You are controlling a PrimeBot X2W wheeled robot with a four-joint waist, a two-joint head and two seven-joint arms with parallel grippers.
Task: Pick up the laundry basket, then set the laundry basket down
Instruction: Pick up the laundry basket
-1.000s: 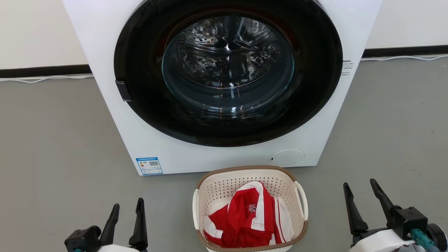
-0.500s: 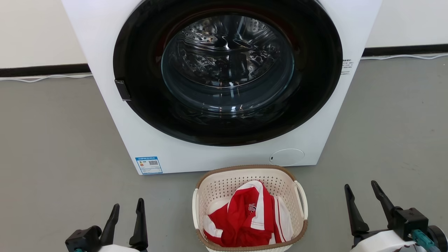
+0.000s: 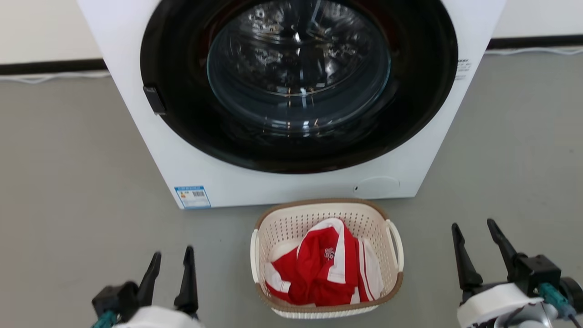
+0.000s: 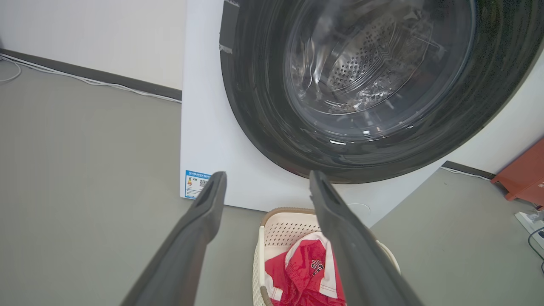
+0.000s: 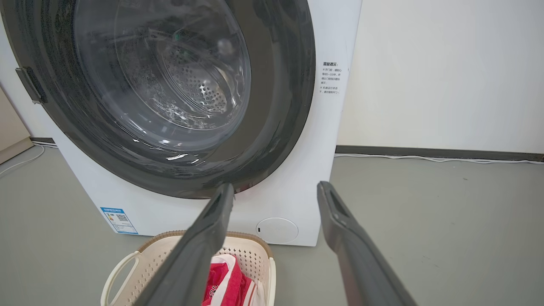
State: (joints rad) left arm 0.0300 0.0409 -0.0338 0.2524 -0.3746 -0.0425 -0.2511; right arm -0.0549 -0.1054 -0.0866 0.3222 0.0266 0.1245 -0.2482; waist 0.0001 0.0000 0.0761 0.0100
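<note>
There's the laundry basket on the smooth grey floor, just in front of the washing machine. It's cream plastic with rounded corners, walls dotted with holes, a brown woven-look rim and a white loop handle on each side. A crumpled red-and-white shirt lies inside.

The left gripper and right gripper flank it, well clear, dark tapered fingers spread wide and holding nothing.

Above sits domed door glass in a glossy black ring. The left wrist view brings in an orange-red box by the wall. The right wrist view gives the perforated steel drum and a printed notice.
</note>
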